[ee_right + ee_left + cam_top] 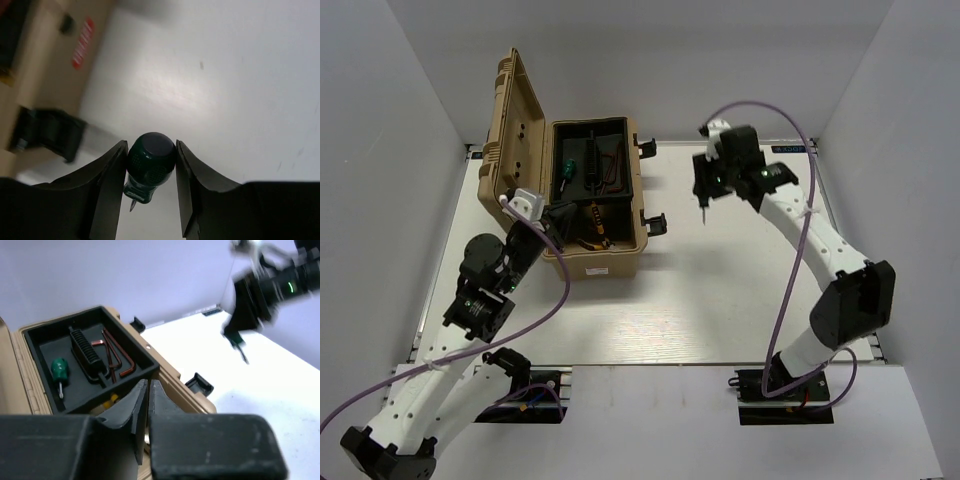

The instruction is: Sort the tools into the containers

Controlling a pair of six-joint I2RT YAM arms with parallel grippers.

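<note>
A white desk (700,310) sits boxed in by plain pale walls (650,60). On its far left stands an open tan box (595,262), its lid (515,120) raised on the left side.

To the right of the box, well apart from it and above the desk, the right gripper (150,145) clamps the green handle of a screwdriver (150,160). The tool's long axis is roughly upright, handle up between the fingers and blade down toward the desk.

A second screwdriver (59,370) lies flat in the box's far left compartment, blade toward the near side. Hex keys (117,357) lie beside it beyond a black ribbed handle, their long arms running the same way. Pliers (597,225) lie in the near compartment.

The left gripper (148,387) hangs at the box's near left corner, fingers pressed almost together with nothing seen between them.
</note>
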